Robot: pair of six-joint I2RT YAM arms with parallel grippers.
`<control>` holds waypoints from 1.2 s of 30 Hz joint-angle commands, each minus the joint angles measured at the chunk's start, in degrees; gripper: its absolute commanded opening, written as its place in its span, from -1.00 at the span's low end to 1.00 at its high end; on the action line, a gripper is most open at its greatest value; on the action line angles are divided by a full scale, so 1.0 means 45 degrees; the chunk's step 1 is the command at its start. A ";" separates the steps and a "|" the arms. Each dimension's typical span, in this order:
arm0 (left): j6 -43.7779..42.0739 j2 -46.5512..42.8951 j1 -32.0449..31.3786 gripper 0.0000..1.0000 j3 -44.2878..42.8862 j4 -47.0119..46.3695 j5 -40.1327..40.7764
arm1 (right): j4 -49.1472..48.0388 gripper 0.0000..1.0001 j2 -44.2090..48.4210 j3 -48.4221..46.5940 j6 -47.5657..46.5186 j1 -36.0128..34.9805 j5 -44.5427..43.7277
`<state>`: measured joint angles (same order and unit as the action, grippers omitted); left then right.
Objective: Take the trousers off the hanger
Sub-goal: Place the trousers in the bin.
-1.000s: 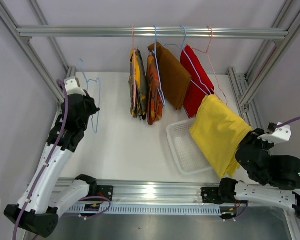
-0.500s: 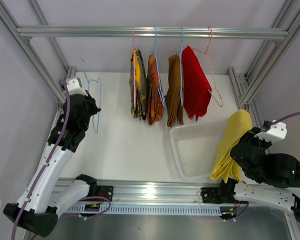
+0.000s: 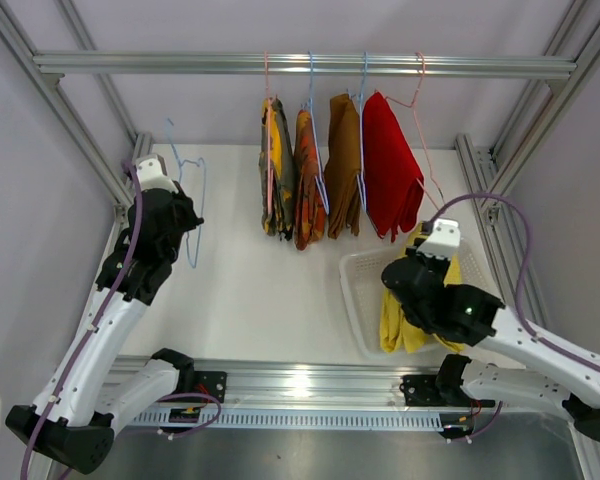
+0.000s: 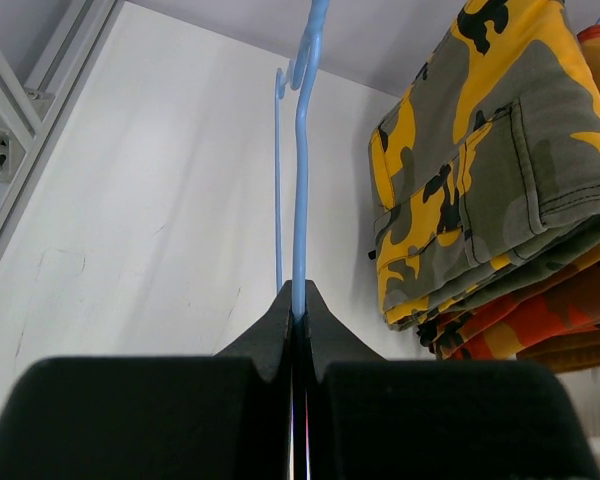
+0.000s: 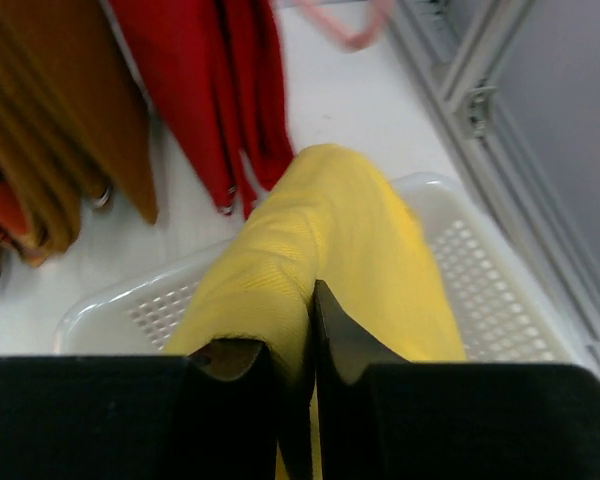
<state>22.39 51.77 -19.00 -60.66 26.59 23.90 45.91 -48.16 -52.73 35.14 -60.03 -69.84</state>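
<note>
My right gripper is shut on the plain yellow trousers, which hang off any hanger over the white mesh basket. From above, the yellow cloth droops into the basket's right side under the right arm. Camouflage, orange-red, brown and red trousers hang on hangers from the rail. At the left, my left gripper is shut on a bare blue hanger, held upright above the table.
A pink hanger on the aluminium rail holds the red pair. Frame posts stand at the left and right. The basket sits on the white table.
The right arm has swung left with the yellow trousers, from beside the basket to over it. The brown and red pairs have swung back to hanging straight. The left arm holds still.
</note>
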 commanded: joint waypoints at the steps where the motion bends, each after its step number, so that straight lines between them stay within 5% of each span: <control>1: -0.0269 0.0000 -0.0113 -0.99 -0.0230 -0.0225 0.0255 | -0.3265 -0.84 -0.0835 0.0486 -0.0600 0.0117 0.1222; 2: -0.0269 -0.0019 -0.0113 -0.99 -0.0230 -0.0225 0.0236 | -0.3636 -0.40 -0.1053 0.0603 -0.0813 0.0117 0.1437; 4: -0.0250 -0.0020 -0.0113 -0.99 -0.0269 -0.0225 0.0236 | -0.4827 -0.04 -0.1715 0.0897 -0.1514 0.0098 0.2295; 5: -0.0250 0.0000 -0.0093 -0.99 -0.0250 -0.0225 0.0216 | -0.5237 0.34 -0.1874 0.0955 -0.1828 0.0117 0.2685; 8: -0.0249 -0.0020 -0.0113 -0.99 -0.0250 -0.0206 0.0197 | -0.6099 0.84 -0.2187 0.0937 -0.2182 0.0001 0.3681; 11: -0.0269 -0.0020 -0.0113 -0.99 -0.0269 -0.0186 0.0236 | -0.6452 0.97 -0.2032 0.0800 -0.2494 -0.0175 0.3937; 21: -0.0230 0.0019 -0.0113 -0.99 -0.0288 -0.0147 0.0158 | -0.5344 0.90 0.1070 0.0858 -0.2534 -0.0859 0.4019; 25: -0.0250 0.0000 -0.0113 -0.99 -0.0289 -0.0166 0.0138 | -0.4053 0.49 0.2477 0.0800 -0.2476 -0.0840 0.3101; 26: -0.0230 -0.0019 -0.0093 -0.99 -0.0308 -0.0166 0.0119 | -0.3876 0.24 0.2538 0.0800 -0.2476 -0.0820 0.2964; 30: -0.0230 -0.0059 -0.0113 -0.99 -0.0308 -0.0147 0.0138 | -0.2978 -0.14 0.1838 0.0916 -0.1969 -0.0508 0.2727; 36: -0.0230 -0.0059 -0.0113 -0.99 -0.0289 -0.0166 0.0158 | -0.3580 -0.28 -0.1008 0.1424 -0.0895 0.0526 0.4249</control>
<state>22.37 51.77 -19.00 -60.66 27.18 23.90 29.91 -47.22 -47.62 27.20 -59.48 -53.89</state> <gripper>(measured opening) 0.008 0.366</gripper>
